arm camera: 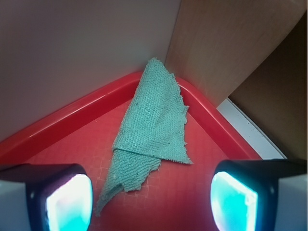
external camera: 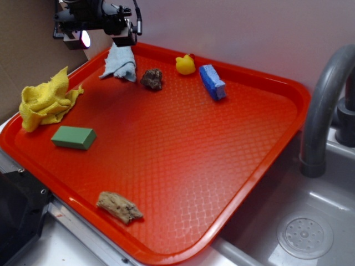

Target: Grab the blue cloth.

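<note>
- Right, I've got the tool (arm camera: 151, 195) spread wide, nothing between the pads; it hangs just above the pale blue-grey folded fabric cloth (arm camera: 151, 134).
- Cloth sits in the far corner of the red plastic tray (external camera: 288, 88), one tip riding up the rim.
- Risk: pads scrape the tray or catch only a loose fold, so the cloth slips out.
- Brown rock (external camera: 152, 78) nearby could get bumped.
</note>
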You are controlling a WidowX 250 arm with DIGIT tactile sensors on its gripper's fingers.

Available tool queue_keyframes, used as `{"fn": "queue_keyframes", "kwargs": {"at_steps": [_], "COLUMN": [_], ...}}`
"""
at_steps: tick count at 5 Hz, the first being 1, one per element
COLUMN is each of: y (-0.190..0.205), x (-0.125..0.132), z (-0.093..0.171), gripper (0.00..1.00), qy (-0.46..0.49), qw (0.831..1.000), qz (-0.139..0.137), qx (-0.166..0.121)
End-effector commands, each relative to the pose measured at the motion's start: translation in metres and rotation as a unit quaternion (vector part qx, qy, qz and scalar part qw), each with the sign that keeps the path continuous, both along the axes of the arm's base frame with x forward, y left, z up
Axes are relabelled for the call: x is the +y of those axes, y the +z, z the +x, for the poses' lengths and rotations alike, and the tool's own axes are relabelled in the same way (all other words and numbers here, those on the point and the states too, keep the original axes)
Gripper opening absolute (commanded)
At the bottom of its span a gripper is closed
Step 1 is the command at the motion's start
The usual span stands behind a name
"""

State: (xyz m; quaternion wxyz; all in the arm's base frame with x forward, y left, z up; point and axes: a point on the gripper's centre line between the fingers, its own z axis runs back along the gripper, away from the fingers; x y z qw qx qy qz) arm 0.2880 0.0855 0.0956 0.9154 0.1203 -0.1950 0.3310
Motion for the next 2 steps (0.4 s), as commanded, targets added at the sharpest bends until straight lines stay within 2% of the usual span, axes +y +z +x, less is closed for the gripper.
{"fn": "queue_keyframes", "kwargs": {"at_steps": [1, 2], "y": [-0.020, -0.031], "x": [0.047, 0.059], "z": [0.024, 0.022], "gripper": [1.00, 1.00], "qy": [-0.007, 0.006], "qw": [0.999, 0.999], "qz": [-0.014, -0.012], "qx": [-0.046, -0.034]}}
